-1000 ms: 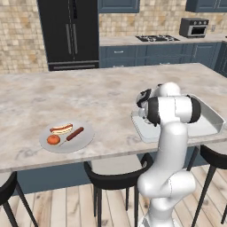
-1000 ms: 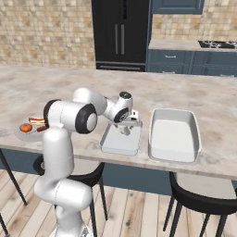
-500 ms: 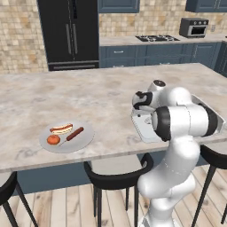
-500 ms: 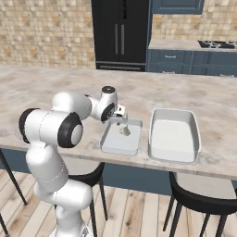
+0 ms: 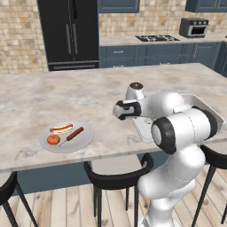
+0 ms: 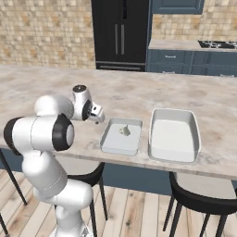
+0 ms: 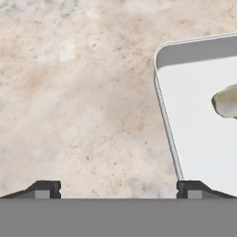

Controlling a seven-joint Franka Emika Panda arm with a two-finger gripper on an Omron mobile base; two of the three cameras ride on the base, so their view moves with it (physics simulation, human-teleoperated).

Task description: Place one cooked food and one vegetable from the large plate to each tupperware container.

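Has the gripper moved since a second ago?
Yes. The open gripper has swung away from above the small tray, where the pale vegetable piece lies, toward the round plate.

The counter (image 5: 88, 95) under me is mottled beige and tan stone, with pale cream blotches. My small tray (image 6: 121, 136) is pale grey-white, and the lumpy piece (image 7: 226, 101) in it is a dull greyish cream. The larger tray (image 6: 175, 135) beside it is the same pale white. The round plate (image 5: 86, 137) is plain light grey — on it a tan-bunned hot dog (image 5: 61, 129), a reddish-brown sausage (image 5: 75, 133) and an orange-red tomato (image 5: 53, 139). My finger tips (image 7: 46, 189) are dark, nearly black.
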